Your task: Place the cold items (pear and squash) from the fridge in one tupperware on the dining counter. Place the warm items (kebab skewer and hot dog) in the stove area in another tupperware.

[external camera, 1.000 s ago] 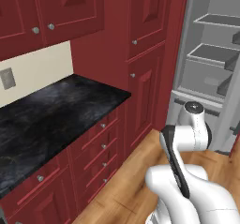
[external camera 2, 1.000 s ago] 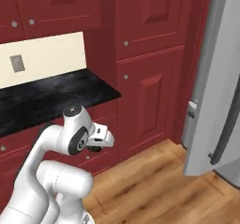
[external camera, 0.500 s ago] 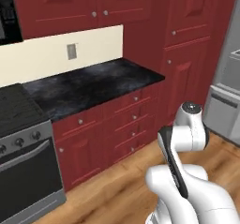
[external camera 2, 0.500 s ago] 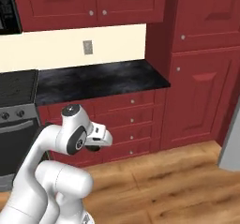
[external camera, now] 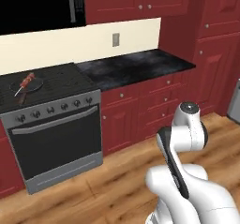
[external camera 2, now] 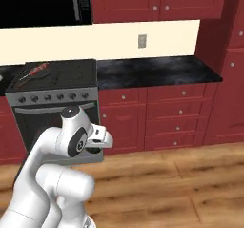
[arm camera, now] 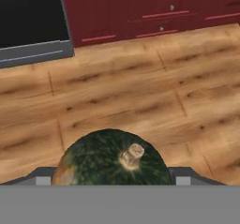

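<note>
The round dark green squash [arm camera: 111, 158] with its pale stem is pinched between the claw [arm camera: 112, 177] fingers (arm tucked low over the wooden floor [arm camera: 140, 92]), presumably for carrying.

The white arm with dark joints [external camera 2: 62, 160] rises from the lower left, folded so that its tool [external camera 2: 101, 140] sits low in front of the grey stove with a black cooktop [external camera 2: 57, 86]; the tool's fingers cannot be made out from this side. On the cooktop's left part lies a reddish kebab skewer [external camera 2: 34, 72] in a dark round pan [external camera 2: 29, 75]. Right of the stove runs the glossy black marbled countertop [external camera 2: 157, 70] over dark red drawers, with a cream wall and a grey outlet plate [external camera 2: 142, 41] behind, and pale wooden floor [external camera 2: 171, 184] below
</note>
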You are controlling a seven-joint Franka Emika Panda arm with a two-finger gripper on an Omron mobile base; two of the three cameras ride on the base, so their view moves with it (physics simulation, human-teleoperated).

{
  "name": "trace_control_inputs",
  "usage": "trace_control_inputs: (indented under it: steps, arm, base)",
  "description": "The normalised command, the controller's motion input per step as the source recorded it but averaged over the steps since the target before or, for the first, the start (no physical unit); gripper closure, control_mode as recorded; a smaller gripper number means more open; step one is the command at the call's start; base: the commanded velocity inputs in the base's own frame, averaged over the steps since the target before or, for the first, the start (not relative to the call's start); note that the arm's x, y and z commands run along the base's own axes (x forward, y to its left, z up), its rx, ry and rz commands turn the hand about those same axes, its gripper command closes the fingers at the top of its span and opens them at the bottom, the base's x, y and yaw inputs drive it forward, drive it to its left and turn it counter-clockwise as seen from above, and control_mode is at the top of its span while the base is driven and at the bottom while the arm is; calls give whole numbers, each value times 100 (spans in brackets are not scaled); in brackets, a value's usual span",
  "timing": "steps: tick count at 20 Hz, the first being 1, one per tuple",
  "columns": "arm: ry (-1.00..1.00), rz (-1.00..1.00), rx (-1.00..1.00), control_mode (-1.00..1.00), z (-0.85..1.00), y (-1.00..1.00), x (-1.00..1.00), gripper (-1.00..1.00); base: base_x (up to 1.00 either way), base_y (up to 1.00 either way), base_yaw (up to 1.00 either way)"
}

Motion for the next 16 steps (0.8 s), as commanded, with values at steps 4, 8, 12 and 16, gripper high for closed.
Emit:
trace_control_inputs:
  steps: [4,8,12,16]
  arm:
    - [0,0,0,100,0,0,0,100]
    - [0,0,0,100,0,0,0,100]
    - [0,0,0,100,0,0,0,100]
    - [0,0,0,100,0,0,0,100]
  base:
    - [-100,100,28]
    - [-100,100,29]
    - [-100,100,28]
    - [-100,100,26]
